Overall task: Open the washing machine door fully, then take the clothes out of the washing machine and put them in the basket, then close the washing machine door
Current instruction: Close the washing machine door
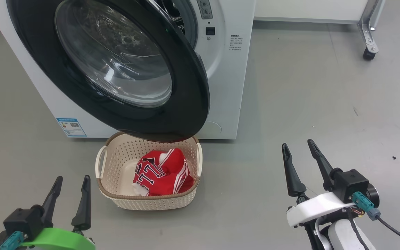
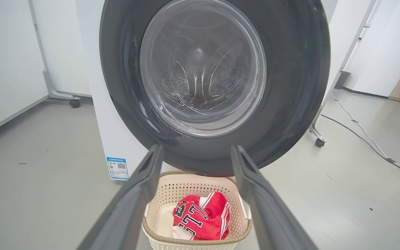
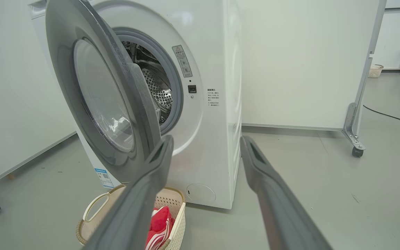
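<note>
Holding nothing, jaws wide, your left gripper (image 1: pixel 73 177) and right gripper (image 1: pixel 297 143) are free because the red striped clothes (image 1: pixel 161 172) lie in the cream perforated basket (image 1: pixel 151 203) just ahead of the left one; the glossy black-rimmed glass door (image 1: pixel 186 86) beyond stands ajar, awaiting closing.

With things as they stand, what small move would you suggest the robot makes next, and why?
Probably bring the open right gripper up to the black rim of the washing machine door and push it: the clothes lie in the basket and the door stands ajar.
</note>
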`<state>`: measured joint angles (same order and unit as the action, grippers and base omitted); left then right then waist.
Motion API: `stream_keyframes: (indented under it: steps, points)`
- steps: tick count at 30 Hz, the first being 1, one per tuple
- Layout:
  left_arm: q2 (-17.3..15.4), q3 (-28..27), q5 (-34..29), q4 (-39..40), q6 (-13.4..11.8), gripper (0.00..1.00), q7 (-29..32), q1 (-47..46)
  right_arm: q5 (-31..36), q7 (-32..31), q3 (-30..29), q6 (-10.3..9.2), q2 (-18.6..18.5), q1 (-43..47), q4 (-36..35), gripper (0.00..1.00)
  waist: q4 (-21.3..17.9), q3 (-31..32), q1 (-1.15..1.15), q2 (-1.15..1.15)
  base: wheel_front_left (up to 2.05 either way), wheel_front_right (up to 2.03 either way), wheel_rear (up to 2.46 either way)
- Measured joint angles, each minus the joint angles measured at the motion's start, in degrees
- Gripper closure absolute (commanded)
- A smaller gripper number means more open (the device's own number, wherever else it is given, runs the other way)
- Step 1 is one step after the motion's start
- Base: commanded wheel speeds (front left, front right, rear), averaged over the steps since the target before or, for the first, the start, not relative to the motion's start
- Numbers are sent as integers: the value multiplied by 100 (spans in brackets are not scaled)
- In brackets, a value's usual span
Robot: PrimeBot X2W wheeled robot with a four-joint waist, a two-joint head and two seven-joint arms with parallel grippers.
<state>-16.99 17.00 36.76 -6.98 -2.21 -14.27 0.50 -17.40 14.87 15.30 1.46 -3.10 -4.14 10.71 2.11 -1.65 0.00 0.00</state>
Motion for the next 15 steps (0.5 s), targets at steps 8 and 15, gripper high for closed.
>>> stream_keyframes:
  steps: [8, 15]
  points:
    - [19, -58, -59, 11, 30, 0, 0, 77, 1, 0, -5, 0, 4, -1, -3, 0, 6, -34, 0, 0, 0, 0, 0]
    - [74, -98, -100, 10, 77, 0, 0, 77, 5, 0, -12, 0, 7, -1, -9, 0, 6, -57, 0, 0, 0, 0, 0]
